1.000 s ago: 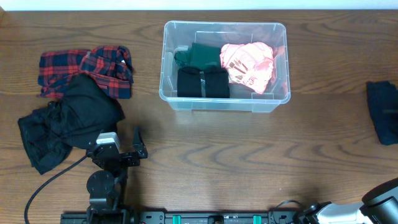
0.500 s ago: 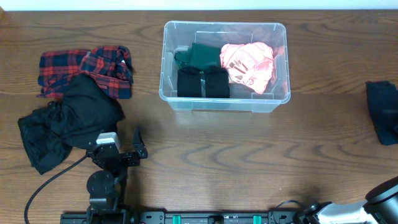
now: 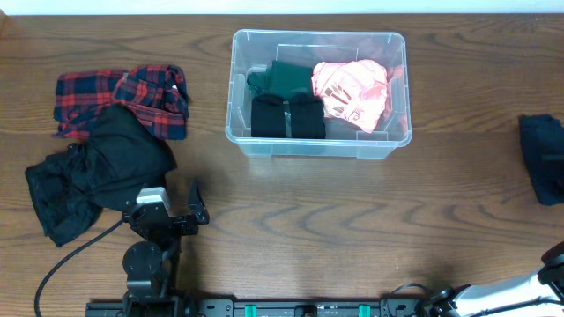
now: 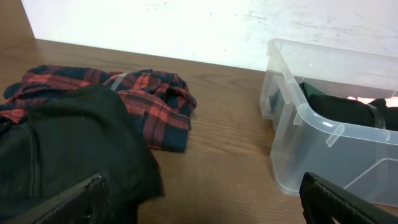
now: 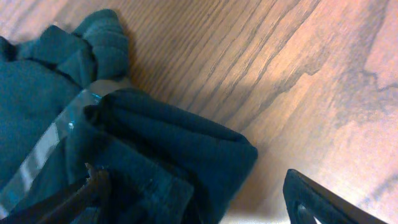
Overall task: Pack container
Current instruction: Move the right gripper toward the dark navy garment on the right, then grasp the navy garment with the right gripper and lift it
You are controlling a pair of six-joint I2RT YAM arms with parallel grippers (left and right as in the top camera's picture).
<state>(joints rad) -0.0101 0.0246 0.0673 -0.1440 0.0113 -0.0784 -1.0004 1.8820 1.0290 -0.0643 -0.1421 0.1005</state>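
Left jaws are wide open, holding nothing. Right jaws are open too, with a dark cloth (image 5: 168, 143) lying between them.

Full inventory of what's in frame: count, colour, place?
container: 1, clear, far centre
green garment: 1, dark green, container rear-left
black folded garment: 1, black, container front-left
pink garment: 1, pink, container right
plaid shirt: 1, red-navy, table left
black garment: 1, black, overlapping plaid shirt
teal garment: 1, dark teal, right edge
table: 1, brown wood
left gripper: 1, black, open, beside black garment
right gripper: 1, black, open, over teal garment
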